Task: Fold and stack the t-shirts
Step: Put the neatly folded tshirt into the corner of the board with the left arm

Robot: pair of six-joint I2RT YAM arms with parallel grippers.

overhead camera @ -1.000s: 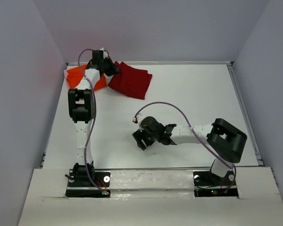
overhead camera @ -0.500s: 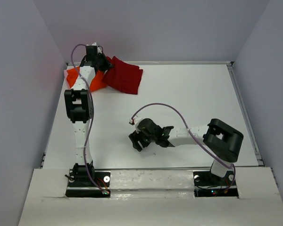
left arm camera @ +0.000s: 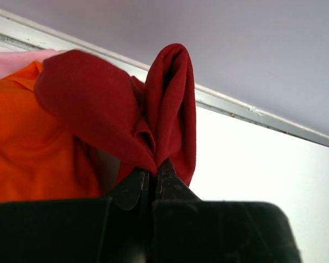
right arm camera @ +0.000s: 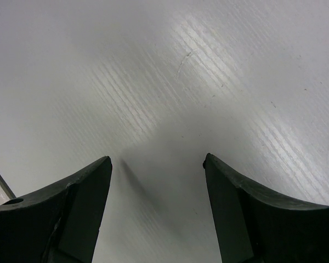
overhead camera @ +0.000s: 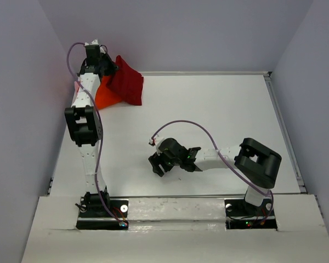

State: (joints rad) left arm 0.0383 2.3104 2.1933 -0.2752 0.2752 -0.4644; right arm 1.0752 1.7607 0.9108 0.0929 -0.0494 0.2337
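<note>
Crimson cloth hangs bunched from the left hand (left arm camera: 151, 174), whose fingers are pressed together on a gathered edge of the red shirt (left arm camera: 170, 104). The pinch takes several layers at once, which is likely why the shirt holds together as a pouch rather than falling open. It is raised at the far left corner of the bench (overhead camera: 219, 109), just beside and partly over the orange shirt (overhead camera: 104, 98), which lies on the bench near the back rim. The lift seems meant to carry the red one onto the orange to make the stack. The right hand (overhead camera: 158, 164) hovers low over bare bench near the middle, well apart from both shirts. Its fingers are spread and hold nothing, and it is apparently parked out of the way. The stack is not yet made: the red shirt needs lowering squarely onto the orange before the pinch lets go.
</note>
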